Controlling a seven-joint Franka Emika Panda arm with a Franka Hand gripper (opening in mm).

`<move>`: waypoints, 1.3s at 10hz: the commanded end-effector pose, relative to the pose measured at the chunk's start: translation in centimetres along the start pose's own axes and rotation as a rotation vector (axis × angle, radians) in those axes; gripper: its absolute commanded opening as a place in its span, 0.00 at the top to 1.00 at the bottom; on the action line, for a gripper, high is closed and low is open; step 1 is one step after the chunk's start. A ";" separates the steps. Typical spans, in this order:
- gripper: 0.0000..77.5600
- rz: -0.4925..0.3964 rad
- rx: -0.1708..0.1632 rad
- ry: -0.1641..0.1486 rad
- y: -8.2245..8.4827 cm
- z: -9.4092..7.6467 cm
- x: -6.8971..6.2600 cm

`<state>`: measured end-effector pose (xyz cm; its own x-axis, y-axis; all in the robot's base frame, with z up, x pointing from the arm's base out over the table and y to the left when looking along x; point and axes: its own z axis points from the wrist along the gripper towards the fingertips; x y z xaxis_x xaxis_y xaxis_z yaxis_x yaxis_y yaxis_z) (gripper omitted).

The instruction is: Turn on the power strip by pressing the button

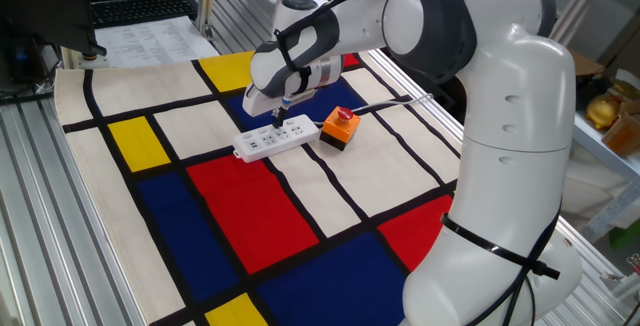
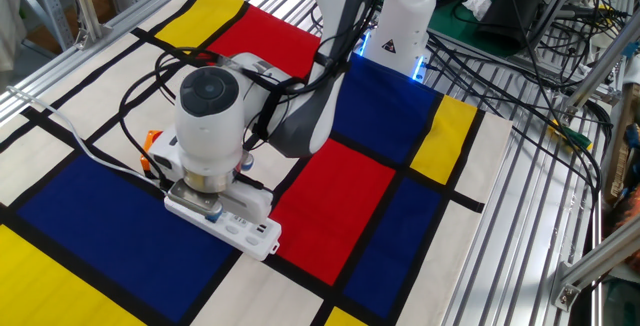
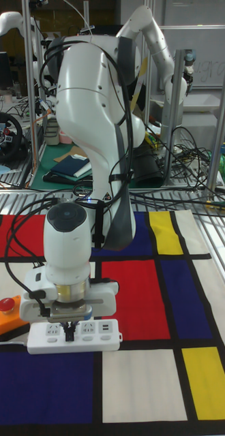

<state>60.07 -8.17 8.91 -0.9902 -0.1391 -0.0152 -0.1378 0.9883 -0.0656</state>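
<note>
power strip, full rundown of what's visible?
The power strip is a long, flat white bar, plastic by the look, with a row of sockets on top. It lies flat on the colour-block mat, one end next to the orange box. The gripper is down on its top face; the fingertips are dark, their state unclear. The button is not discernible.

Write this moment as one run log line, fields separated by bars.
phase: pressing | gripper: tips down on power strip, state unclear | button: hidden under gripper | orange box: beside strip end, untouched
</note>
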 end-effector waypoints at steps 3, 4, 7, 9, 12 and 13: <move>1.00 -0.005 -0.002 0.018 -0.4 -0.3 -0.4; 1.00 -0.005 -0.002 0.016 -0.4 -0.2 -0.4; 1.00 -0.003 -0.003 0.011 -0.3 -0.1 -0.4; 1.00 -0.006 -0.003 0.011 -0.2 0.3 -0.5; 1.00 -0.007 -0.004 0.001 0.0 1.0 -0.6; 1.00 -0.009 -0.003 0.000 0.0 1.2 -0.6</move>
<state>60.51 -8.31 8.78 -0.9895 -0.1445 -0.0027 -0.1441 0.9876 -0.0626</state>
